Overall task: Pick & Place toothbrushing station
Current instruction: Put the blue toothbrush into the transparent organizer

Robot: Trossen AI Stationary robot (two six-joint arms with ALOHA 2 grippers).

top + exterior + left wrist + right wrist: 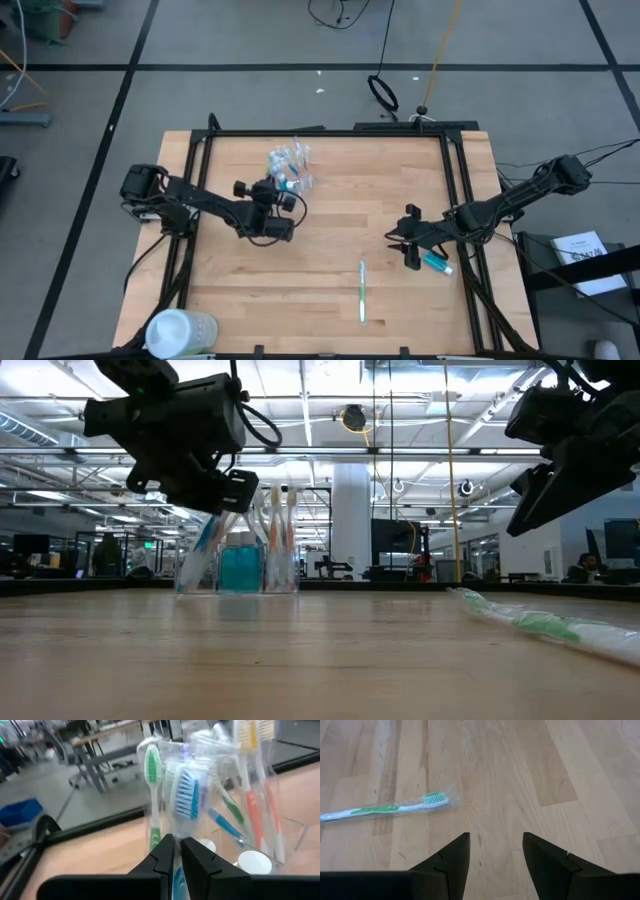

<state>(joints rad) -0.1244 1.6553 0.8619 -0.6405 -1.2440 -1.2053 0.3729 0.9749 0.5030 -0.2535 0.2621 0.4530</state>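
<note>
Taking the clear cup as the landmark, standing toward the table's far edge on the left half and packed with upright toothbrushes, the nearest task item is found well apart from it toward the near edge: a wrapped green toothbrush lying flat on the wood right of centre, its long axis running near to far. A teal tube is seen farther right, close to the table's right rail, partly under the right arm. The right gripper hangs just beside that tube and between it and the loose brush, with its jaws held apart and nothing between them; in the right wrist view the green toothbrush is shown ahead of the fingers and off to one side, lying across their line rather than along it. The right arm is judged the nearer one for that brush, and a turn of the wrist is probably needed so the jaws straddle its handle. The left gripper is placed just on the near side of the cup, its jaws almost together with only a narrow slit shown; a thin blue item can be made out between them, likely gripped. A white container stands at the near left corner, well apart from the cup.
</note>
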